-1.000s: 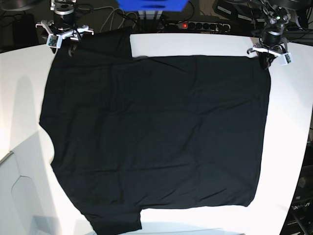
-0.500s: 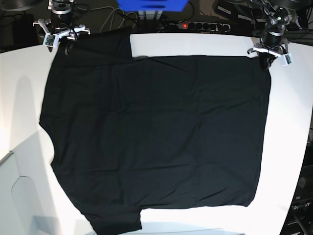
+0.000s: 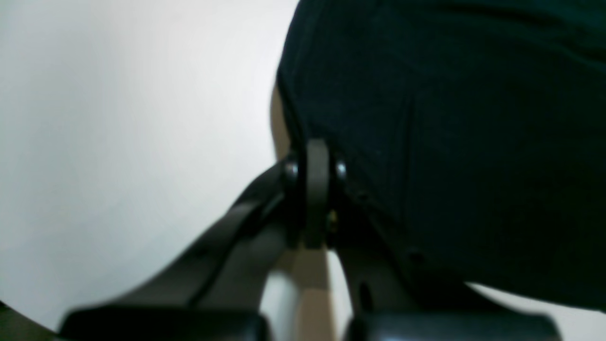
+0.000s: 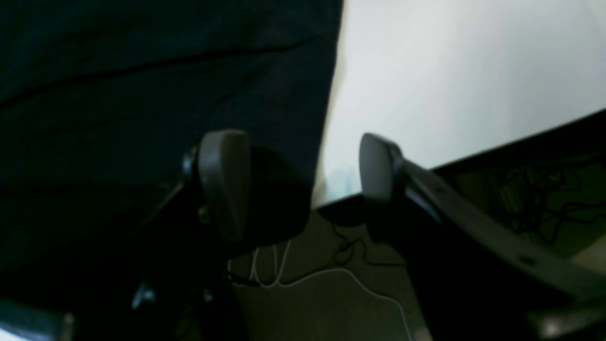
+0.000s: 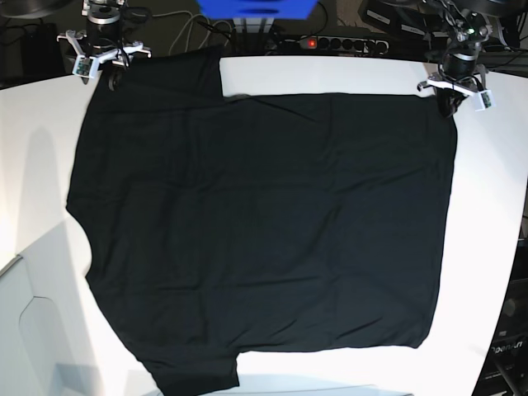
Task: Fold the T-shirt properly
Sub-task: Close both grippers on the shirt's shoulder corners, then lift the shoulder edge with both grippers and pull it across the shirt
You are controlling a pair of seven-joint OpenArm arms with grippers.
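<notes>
The black T-shirt (image 5: 264, 231) lies spread flat on the white table (image 5: 330, 74), plain side up, with one sleeve at the far left and one at the near edge. My left gripper (image 5: 450, 104) is at the shirt's far right corner. In the left wrist view its fingers (image 3: 317, 189) are pressed together on the cloth's edge (image 3: 450, 142). My right gripper (image 5: 107, 74) hovers at the far left sleeve corner. Its jaws stand wide open (image 4: 303, 175), one finger (image 4: 225, 184) over the cloth (image 4: 165, 71) and the other over the bare table's edge.
A power strip (image 5: 330, 41) with a red light and a blue object (image 5: 256, 8) sit behind the table's far edge. Cables (image 4: 307, 279) lie on the floor below that edge. Dark equipment stands past the right side.
My right gripper has moved a little to the left, by the sleeve corner. The left gripper and the shirt have stayed put.
</notes>
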